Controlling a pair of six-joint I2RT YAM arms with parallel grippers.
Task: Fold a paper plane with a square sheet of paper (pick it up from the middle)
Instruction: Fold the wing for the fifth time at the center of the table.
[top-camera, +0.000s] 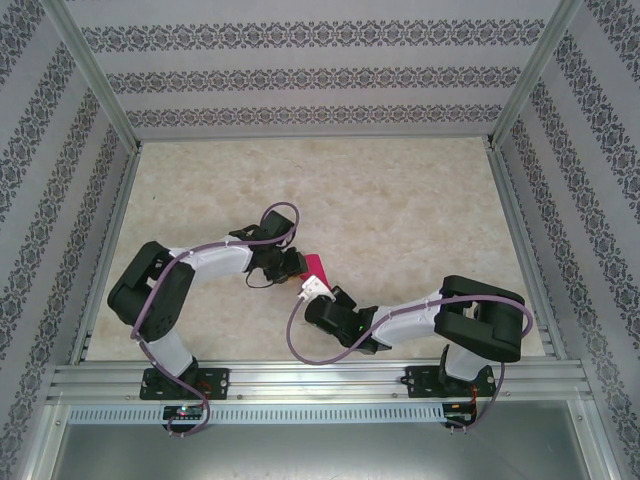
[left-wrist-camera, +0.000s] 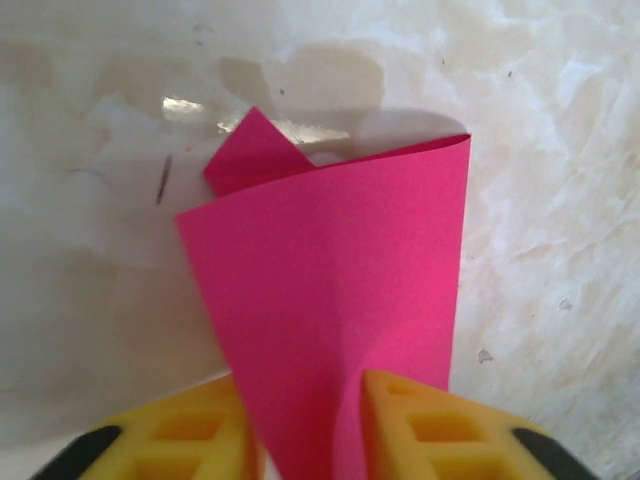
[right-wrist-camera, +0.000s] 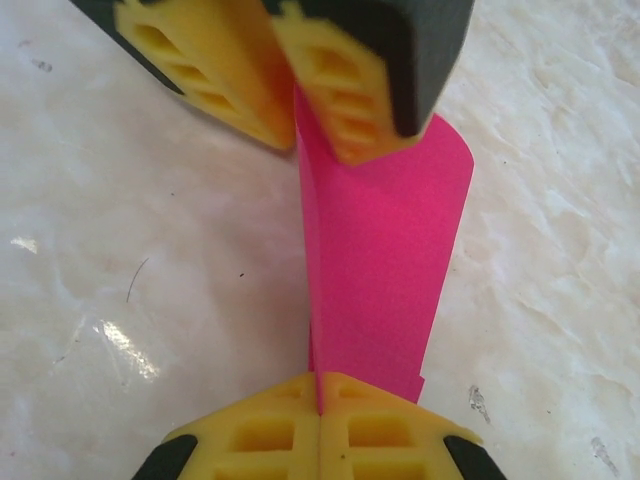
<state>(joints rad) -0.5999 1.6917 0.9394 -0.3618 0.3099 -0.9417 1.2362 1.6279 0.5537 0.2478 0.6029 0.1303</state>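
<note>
paper (top-camera: 317, 264) (left-wrist-camera: 330, 330) (right-wrist-camera: 380, 260): one magenta sheet, folded and curled, one small corner flap showing behind its far edge. it stands on edge between the two grippers, over the near-centre of the table (top-camera: 400, 200).
right gripper (top-camera: 312, 287) (right-wrist-camera: 320, 385): one, jaws pressed together, clamping one end of the paper.
left gripper (top-camera: 297, 266) (left-wrist-camera: 305, 400) (right-wrist-camera: 312, 145): one, jaws parted, the paper's other end in the gap, not pinched.
table: one, pale and marbled.
</note>
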